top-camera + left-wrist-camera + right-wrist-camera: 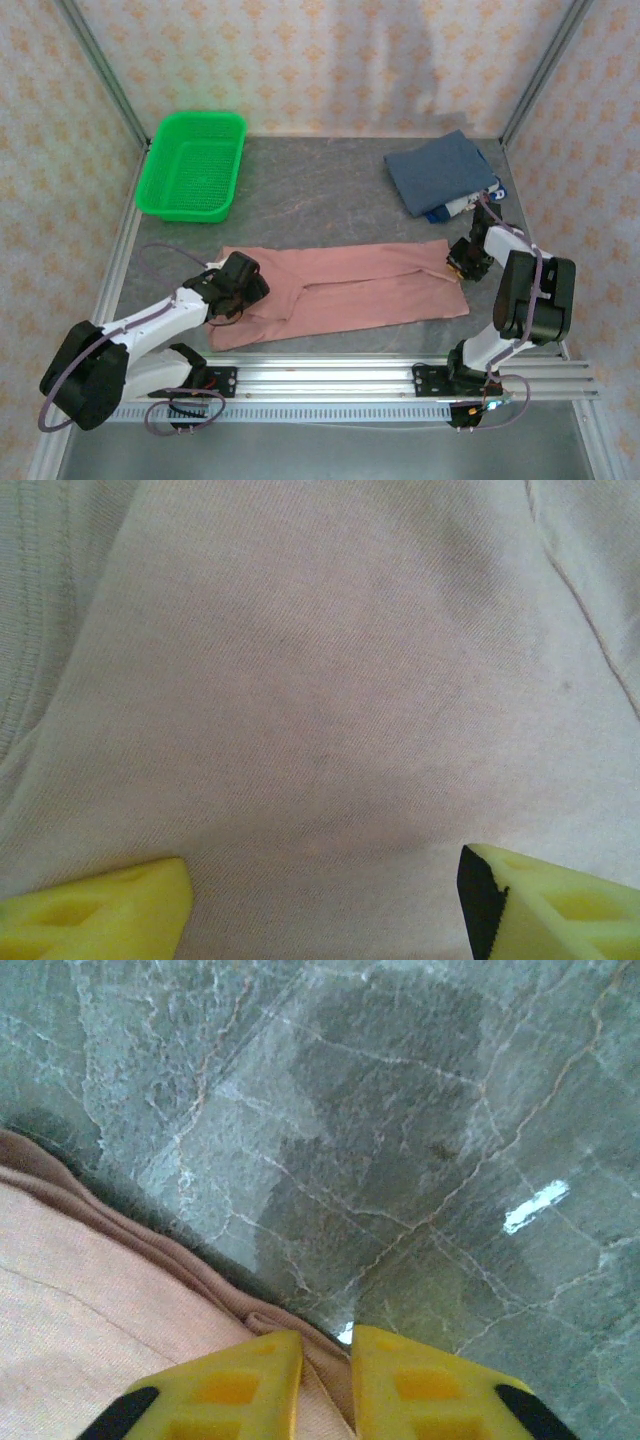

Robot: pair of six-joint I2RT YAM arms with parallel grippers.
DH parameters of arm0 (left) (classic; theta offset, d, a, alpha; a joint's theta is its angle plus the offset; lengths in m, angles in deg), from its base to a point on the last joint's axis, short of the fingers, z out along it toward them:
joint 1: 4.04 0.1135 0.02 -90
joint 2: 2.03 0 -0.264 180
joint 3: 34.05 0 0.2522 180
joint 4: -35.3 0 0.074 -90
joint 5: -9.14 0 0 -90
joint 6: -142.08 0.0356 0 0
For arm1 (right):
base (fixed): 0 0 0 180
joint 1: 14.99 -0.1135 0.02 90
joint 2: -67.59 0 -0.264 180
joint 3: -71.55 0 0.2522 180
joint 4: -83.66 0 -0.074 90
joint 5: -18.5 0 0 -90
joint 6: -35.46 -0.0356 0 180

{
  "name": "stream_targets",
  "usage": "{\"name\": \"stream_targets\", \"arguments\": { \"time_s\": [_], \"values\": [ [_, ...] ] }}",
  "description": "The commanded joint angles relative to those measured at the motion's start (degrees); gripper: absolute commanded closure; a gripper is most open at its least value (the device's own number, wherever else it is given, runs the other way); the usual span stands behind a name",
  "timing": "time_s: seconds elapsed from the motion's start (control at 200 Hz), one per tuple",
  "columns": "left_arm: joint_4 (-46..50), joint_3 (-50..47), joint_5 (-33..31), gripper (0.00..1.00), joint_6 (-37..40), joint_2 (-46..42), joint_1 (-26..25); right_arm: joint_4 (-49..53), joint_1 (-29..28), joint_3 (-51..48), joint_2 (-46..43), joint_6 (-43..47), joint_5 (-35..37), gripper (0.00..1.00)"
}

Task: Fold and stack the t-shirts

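Note:
The salmon-pink t-shirt point(350, 285) lies as a long folded strip across the near part of the table. My left gripper point(238, 290) is down over its left end, and in the left wrist view it point(325, 900) stands open with smooth pink cloth point(320, 680) spanning the gap between its fingers. At the shirt's right edge, my right gripper point(462, 262) is low on the table. Seen from the right wrist, its yellow fingers point(327, 1375) stand close together with the pink hem point(90, 1320) loose beneath them. The slate-blue t-shirt point(440, 170) rests folded at the back right.
A green mesh basket point(160, 160) stands at the back left. A white and blue item point(455, 208) pokes out beneath the blue shirt's near edge. Grey marbled table point(400, 1110) lies beyond the pink hem. Metal frame posts and patterned walls close in the sides and back.

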Motion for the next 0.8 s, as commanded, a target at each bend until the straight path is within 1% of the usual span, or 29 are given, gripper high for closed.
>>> {"name": "stream_targets", "arguments": {
  "time_s": [0.0, 0.115, 0.235, 0.35, 0.445, 0.53, 0.57, 0.62, 0.721, 0.746, 0.796],
  "values": [
    [7.10, -2.39, -2.61, 0.26, 1.82, -0.97, 0.85, -0.96, 1.00, 1.65, 0.53, 0.51, 3.37, 0.73],
    [6.59, -2.95, -2.52, 0.26, 2.91, -2.72, 0.85, -0.19, 1.88, 5.15, 2.57, 1.76, 2.30, 0.64],
    [7.73, -0.44, -2.18, 0.25, 5.74, -3.42, 0.82, -1.05, 1.92, 6.05, -1.00, 0.75, 0.97, 0.60],
    [11.72, 6.23, -1.92, 0.23, 7.77, -3.89, 0.82, 1.39, 1.94, 7.29, -6.50, 0.14, 1.28, 0.52],
    [16.51, 13.95, -2.64, 0.19, 8.55, -5.60, 0.89, 4.42, 1.89, 9.51, -12.30, 2.29, -0.30, 0.41],
    [20.99, 21.05, -5.73, 0.11, 8.31, -7.47, 0.94, 6.09, 1.89, 10.98, -17.57, 4.05, -6.19, 0.23],
    [22.46, 23.62, -6.47, 0.09, 8.36, -7.97, 1.34, 6.31, 1.91, 11.48, -19.34, 4.58, -10.75, 0.17],
    [23.77, 26.03, -6.05, 0.05, 7.97, -8.02, 2.54, 6.61, 1.76, 11.75, -20.45, 4.40, -16.15, 0.14],
    [27.92, 29.29, -3.34, 0.05, 6.65, -6.15, 6.21, 5.14, 0.65, 9.98, -21.85, 2.20, -24.99, 0.11],
    [29.03, 29.89, -2.76, 0.05, 6.65, -5.49, 7.00, 5.20, 0.09, 9.72, -22.06, 1.85, -26.03, 0.11],
    [30.70, 30.93, -2.52, 0.05, 7.19, -4.03, 7.99, 6.66, -1.40, 9.61, -22.38, 2.53, -25.84, 0.10]
  ]
}}
